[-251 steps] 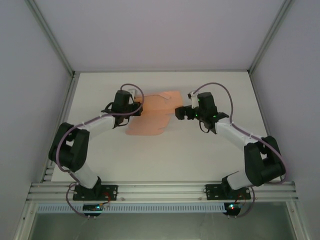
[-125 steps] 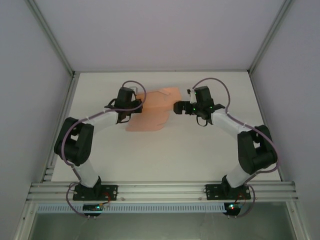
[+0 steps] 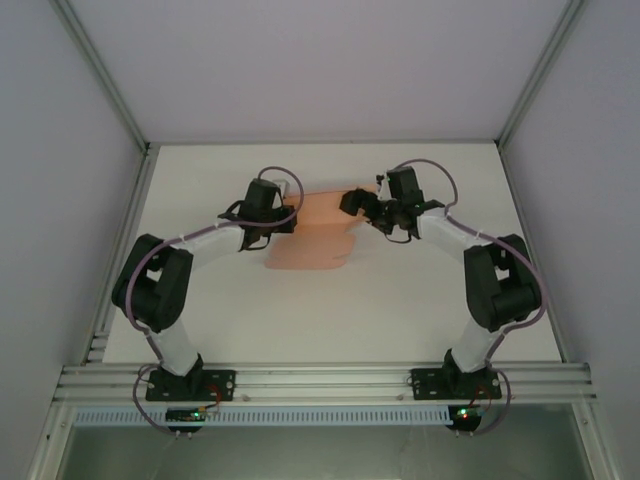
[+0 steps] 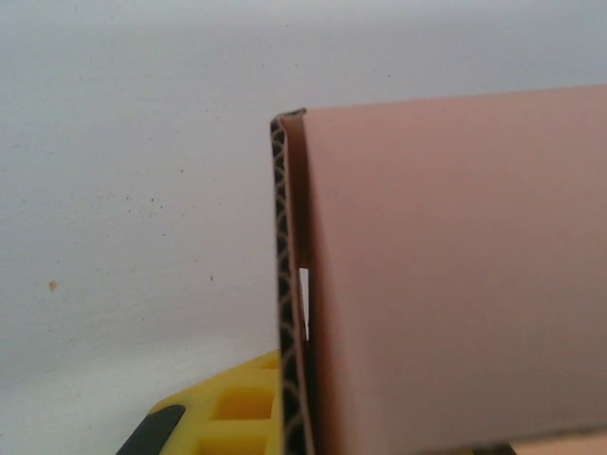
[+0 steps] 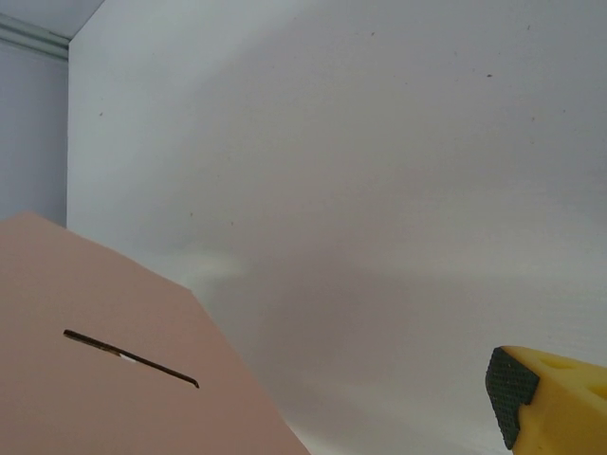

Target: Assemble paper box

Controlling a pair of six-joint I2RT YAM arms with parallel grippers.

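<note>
The paper box (image 3: 318, 238) is a salmon-pink sheet lying mid-table toward the back, partly folded. My left gripper (image 3: 287, 216) is at its left edge and shut on it. In the left wrist view the corrugated edge of the paper box (image 4: 289, 284) stands upright beside one yellow finger (image 4: 232, 412), and a pink panel hides the other finger. My right gripper (image 3: 353, 203) is at the sheet's far right corner and open. Its one visible yellow finger (image 5: 555, 398) is well clear of a pink flap (image 5: 104, 389) that has a narrow slot in it.
The white table (image 3: 420, 300) is bounded by grey enclosure walls on the left, right and back. An aluminium rail (image 3: 320, 380) with both arm bases runs along the near edge.
Both grippers moved toward each other. The left one carried the sheet a little to the right. The right wrist swung left to the sheet's far right corner.
</note>
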